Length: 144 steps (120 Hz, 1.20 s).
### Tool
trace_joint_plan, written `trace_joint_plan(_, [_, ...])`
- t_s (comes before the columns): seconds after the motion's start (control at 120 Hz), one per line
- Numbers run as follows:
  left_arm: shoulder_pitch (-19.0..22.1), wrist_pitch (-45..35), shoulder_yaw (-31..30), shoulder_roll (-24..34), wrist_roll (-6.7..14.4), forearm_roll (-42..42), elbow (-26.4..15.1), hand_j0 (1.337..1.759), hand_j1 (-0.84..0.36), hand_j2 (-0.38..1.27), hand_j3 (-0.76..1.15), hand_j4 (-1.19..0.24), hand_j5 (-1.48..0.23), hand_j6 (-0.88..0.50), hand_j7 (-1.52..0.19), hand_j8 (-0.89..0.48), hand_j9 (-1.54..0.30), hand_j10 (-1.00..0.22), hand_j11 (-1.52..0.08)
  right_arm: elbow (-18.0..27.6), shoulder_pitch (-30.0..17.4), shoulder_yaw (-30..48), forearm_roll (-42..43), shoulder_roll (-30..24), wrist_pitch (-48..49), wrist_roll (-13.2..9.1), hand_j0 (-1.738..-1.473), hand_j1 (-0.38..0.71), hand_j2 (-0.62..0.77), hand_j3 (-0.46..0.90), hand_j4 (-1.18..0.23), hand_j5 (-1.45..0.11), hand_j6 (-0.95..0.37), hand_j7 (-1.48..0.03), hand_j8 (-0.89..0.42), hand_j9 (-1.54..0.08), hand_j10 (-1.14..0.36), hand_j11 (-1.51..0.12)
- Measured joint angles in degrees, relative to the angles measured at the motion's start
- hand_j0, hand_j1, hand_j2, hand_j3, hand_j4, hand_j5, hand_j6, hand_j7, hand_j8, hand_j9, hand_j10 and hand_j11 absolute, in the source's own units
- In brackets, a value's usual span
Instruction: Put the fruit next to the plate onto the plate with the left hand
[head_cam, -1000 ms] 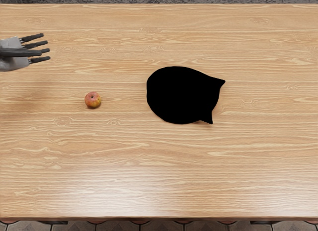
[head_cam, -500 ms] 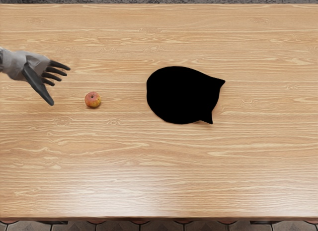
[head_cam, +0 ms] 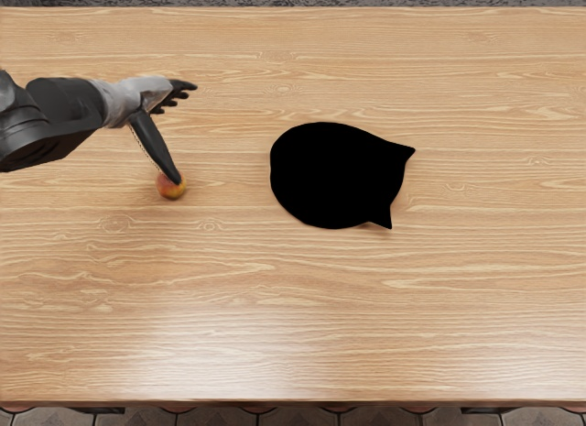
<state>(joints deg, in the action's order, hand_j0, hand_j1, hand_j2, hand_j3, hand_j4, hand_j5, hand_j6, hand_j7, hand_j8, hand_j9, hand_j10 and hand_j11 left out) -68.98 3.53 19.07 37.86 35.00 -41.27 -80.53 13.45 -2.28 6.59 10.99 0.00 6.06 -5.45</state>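
One arm in view, the left, entering from the left edge. Left hand (head_cam: pixel 145 101) is released, fingers spread, holding nothing. One long dark digit points down, its tip overlapping the top of the apple (head_cam: pixel 171 188). Apple sits on the worktop (head_cam: pixel 366 307), left of the black plate (head_cam: pixel 337 174), well apart.

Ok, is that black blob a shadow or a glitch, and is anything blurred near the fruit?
Head view: the flat black, cat-head-shaped plate has crisp edges and no shading, so it is no shadow. Head view: the fruit looks blurred; one dark finger of the left hand overlaps the small red-yellow apple. Head view: mild sheen along the wooden table near its front edge.
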Motion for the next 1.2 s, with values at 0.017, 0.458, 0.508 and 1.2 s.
trace_joint_plan(0.017, [0.1, -0.3, -0.1, -0.5, 0.0, -0.2, -0.1, 1.658, 0.33, 0.0, 0.0, -0.02, -0.02, -0.02, -0.02, -0.02, -0.02, -0.02, -0.02, 0.0, 0.0, 0.0, 0.0, 0.0, 0.0, 0.0, -1.658, -0.33, 0.0, 0.0, -0.02, -0.02, -0.02, -0.02, -0.02, -0.02, -0.02, -0.02])
trace_joint_plan(0.458, [-0.1, -12.4, -12.3, -3.5, 0.0, -13.3, -0.2, 1.658, 0.34, 0.0, 0.0, -0.01, -0.01, -0.01, -0.01, -0.01, -0.01, -0.01, -0.01, 0.0, 0.0, 0.0, 0.0, 0.0, 0.0, 0.0, -1.658, -0.33, 0.0, 0.0, -0.02, -0.02, -0.02, -0.02, -0.02, -0.02, -0.02, -0.02])
trace_joint_plan(0.508, [0.0, -12.8, -13.2, -3.5, 0.0, -14.0, -0.2, 1.658, 0.34, 0.0, 0.0, -0.01, -0.01, -0.01, -0.01, -0.01, -0.01, -0.01, -0.01, 0.0, 0.0, 0.0, 0.0, 0.0, 0.0, 0.0, -1.658, -0.33, 0.0, 0.0, -0.02, -0.02, -0.02, -0.02, -0.02, -0.02, -0.02, -0.02])
trace_joint_plan(1.2, [0.8, -13.7, -17.1, -15.1, 0.0, -15.0, 16.3, 1.658, 0.18, 0.03, 0.0, -0.14, -0.18, -0.15, -0.18, -0.15, -0.18, -0.14, -0.18, 0.0, 0.0, 0.0, 0.0, 0.0, 0.0, 0.0, -1.658, -0.33, 0.0, 0.0, -0.02, -0.02, -0.02, -0.02, -0.02, -0.02, -0.02, -0.02])
